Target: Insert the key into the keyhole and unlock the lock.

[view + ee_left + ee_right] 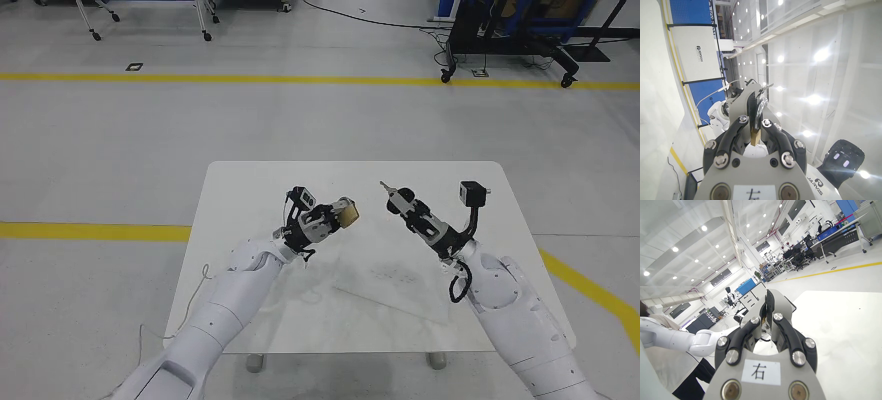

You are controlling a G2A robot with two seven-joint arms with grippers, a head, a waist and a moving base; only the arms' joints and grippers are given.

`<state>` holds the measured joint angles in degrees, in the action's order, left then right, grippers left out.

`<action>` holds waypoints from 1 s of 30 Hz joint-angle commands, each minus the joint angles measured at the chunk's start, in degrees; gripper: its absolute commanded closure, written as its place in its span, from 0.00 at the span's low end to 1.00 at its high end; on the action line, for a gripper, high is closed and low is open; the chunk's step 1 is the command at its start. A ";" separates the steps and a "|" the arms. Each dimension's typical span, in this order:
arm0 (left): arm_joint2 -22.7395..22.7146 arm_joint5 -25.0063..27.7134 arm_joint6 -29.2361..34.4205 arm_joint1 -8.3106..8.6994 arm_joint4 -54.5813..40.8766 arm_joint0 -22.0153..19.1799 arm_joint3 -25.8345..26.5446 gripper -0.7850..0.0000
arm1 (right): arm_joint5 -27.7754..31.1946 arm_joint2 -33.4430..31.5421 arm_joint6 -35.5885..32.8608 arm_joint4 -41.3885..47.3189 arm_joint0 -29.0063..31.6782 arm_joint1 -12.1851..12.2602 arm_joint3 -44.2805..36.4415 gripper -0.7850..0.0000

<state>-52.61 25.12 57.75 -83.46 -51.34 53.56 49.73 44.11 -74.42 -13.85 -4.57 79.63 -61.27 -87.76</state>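
Padlock (346, 213) and key (384, 186) are both held up over the white desk (260, 190), near each other but apart. The left tool (322, 224) is clamped tight on the brass padlock, whose silver shackle (761, 107) lies between its fingers. The right tool (400, 202) is pinched closed on the small silver key, which juts past its fingertips, tip free in the air.

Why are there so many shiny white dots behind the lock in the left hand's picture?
Left wrist view: those are ceiling lamps glaring behind the lock, one smearing into streaks. Right wrist view: lamps too, without streaks; the yellow floor line curves a little. Top view: even light on the table, no glare.
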 commanded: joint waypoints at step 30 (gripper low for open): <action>-1.58 -39.81 -20.84 1.94 9.77 -2.25 12.65 1.00 | 3.25 -6.87 0.54 -1.60 6.41 0.95 -0.73 1.00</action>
<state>-54.19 -14.68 36.91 -81.52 -41.57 51.31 62.37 47.36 -81.29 -13.32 -6.17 86.04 -60.32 -88.49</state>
